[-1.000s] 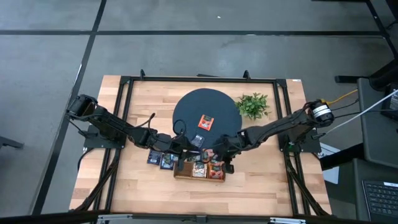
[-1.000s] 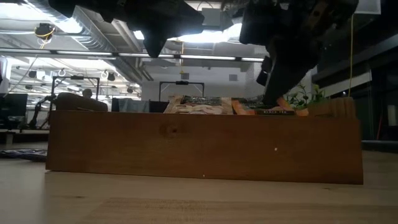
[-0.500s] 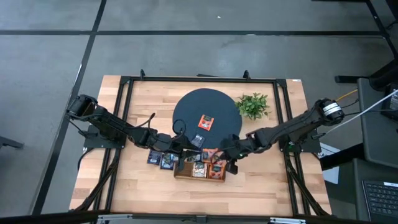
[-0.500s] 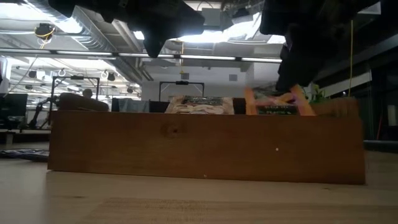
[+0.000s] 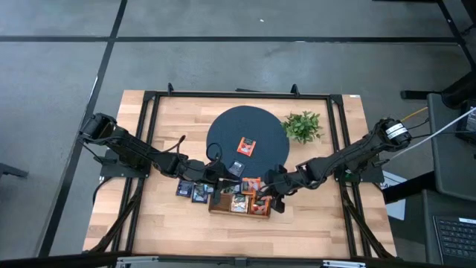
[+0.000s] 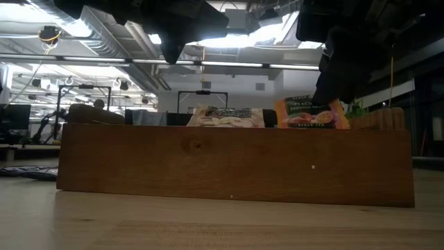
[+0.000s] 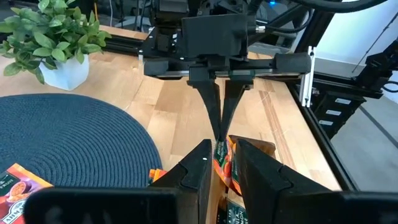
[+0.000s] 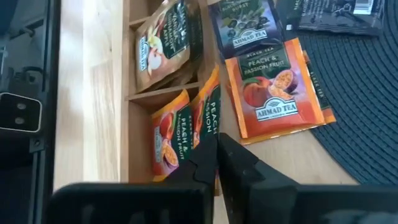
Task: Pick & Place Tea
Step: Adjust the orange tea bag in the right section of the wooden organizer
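A narrow wooden tray (image 5: 238, 211) lies near the table's middle, below a round dark mat (image 5: 223, 134). My right gripper (image 5: 266, 195) is over the tray's right compartment, shut on an orange-red tea sachet (image 8: 208, 121). A second orange-red sachet (image 8: 165, 134) stands beside it. A beige sachet (image 8: 163, 43) lies in the middle compartment. One orange-red sachet (image 5: 246, 146) lies on the mat, and another (image 8: 277, 87) lies at the mat's edge. My left gripper (image 5: 223, 177) hovers by the tray's left end with a narrow gap between its fingers, holding nothing. My right gripper pinches the orange-red sachet's upper edge (image 8: 210, 138) between its two fingers (image 7: 214, 118). The fingers come from above, pointing down. The sachet stands on edge in the tray's right compartment, upright below the fingers; it also shows in the low view (image 6: 311, 114).
Dark sachets (image 5: 192, 190) lie on the table left of the tray, and more (image 8: 329, 18) lie on the mat's near part. A potted green plant (image 5: 303, 125) stands right of the mat. A black frame (image 5: 338, 149) runs round the table.
My right gripper has barely moved, staying with the orange-red sachet over the tray's right compartment. The sachet has turned from lying flat to standing upright in the tray.
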You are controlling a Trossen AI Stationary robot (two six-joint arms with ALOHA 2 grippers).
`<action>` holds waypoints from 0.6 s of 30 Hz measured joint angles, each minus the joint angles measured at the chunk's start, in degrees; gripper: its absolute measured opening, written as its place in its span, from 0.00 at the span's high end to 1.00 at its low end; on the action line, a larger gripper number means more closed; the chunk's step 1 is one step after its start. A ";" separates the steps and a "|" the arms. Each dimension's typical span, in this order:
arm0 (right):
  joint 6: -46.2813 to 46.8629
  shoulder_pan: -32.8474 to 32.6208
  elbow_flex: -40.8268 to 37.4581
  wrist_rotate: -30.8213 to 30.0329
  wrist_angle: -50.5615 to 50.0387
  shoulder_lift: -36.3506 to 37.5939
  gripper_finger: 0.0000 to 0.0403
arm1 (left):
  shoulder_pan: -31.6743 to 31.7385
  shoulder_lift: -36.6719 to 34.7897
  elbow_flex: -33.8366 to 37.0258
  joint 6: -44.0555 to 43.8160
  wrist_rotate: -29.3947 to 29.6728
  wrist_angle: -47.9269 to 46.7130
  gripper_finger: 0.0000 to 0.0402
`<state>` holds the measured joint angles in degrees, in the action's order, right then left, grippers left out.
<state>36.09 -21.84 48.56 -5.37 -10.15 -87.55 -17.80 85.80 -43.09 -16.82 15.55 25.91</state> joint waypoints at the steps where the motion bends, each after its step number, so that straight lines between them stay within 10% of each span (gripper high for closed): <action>1: 0.54 -0.19 0.00 -0.06 0.06 0.00 0.94 | 0.00 0.00 0.00 0.00 0.00 0.02 0.83; 18: -3.32 -0.53 0.02 -0.13 -0.33 0.00 0.67 | 0.00 0.00 0.00 0.00 0.00 0.00 0.83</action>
<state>32.77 -22.37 48.58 -5.50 -10.48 -87.55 -17.80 85.80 -43.09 -16.82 15.55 25.91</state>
